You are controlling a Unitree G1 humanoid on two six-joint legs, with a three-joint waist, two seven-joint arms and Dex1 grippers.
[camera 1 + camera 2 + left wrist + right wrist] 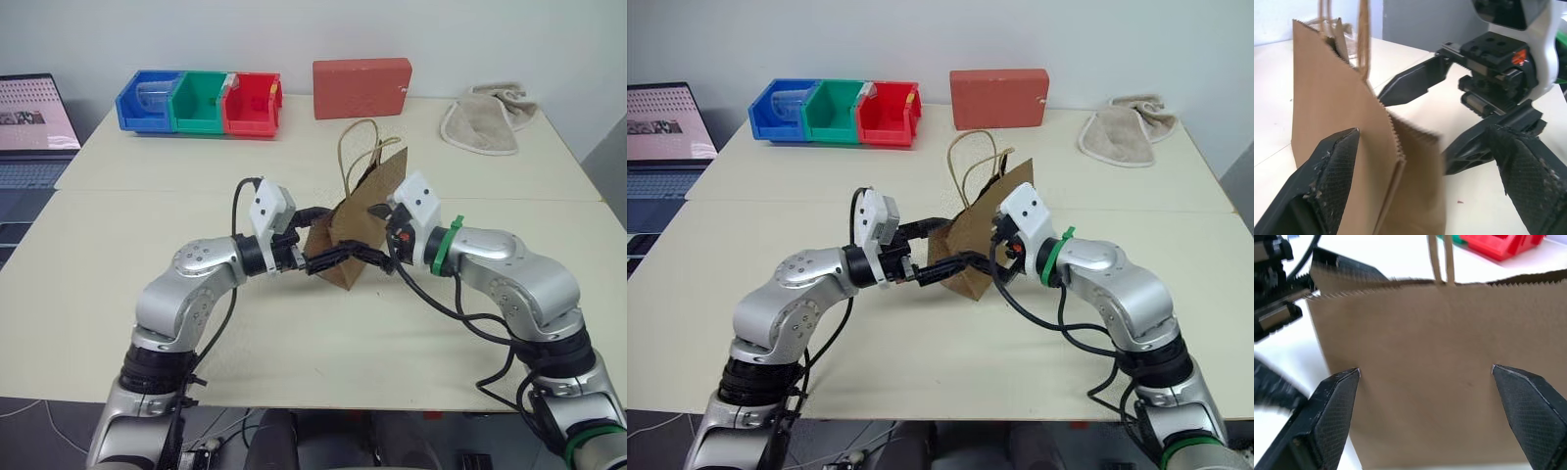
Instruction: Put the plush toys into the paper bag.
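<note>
Pale cream table (132,304) under a grey wall carries the brown kraft paper bag with twisted loop handles (367,201), tilted onto one bottom corner in the middle. Left gripper (333,250) and right gripper (384,250) meet at its near lower part, each with fingers spread wide; neither seems to pinch the paper yet. I judge the step is grasping the bag: the left gripper should close on its near lower part, while the right stays open. No plush toys are on the table.
</note>
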